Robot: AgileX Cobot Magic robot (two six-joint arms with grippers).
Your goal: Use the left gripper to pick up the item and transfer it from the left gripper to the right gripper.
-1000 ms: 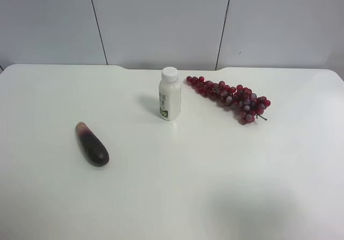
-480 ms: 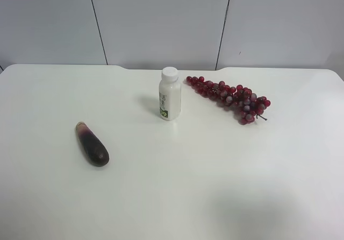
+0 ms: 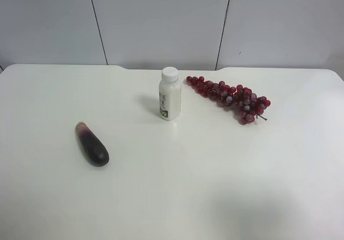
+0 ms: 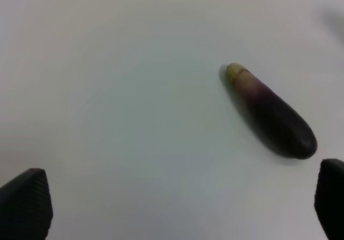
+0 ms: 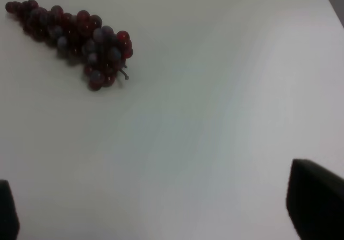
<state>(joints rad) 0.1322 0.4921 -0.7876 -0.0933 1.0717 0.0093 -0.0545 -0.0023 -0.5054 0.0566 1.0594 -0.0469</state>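
Above the table [image 3: 172,197], left hand [image 4: 177,207] and right hand [image 5: 161,207] gape wide, empty; bottle [image 3: 170,92] label [image 3: 164,110] illegible.

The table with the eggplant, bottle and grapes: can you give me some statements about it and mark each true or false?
1. The eggplant lies on the table, held by nothing. True.
2. The bottle lies on its side. False: it stands upright, cap on top.
3. The grapes lie between eggplant and bottle. False: the bottle stands between the other two.
4. The left gripper is open and empty. True.
5. The right gripper grips the grapes. False: it is open, apart from the grapes.
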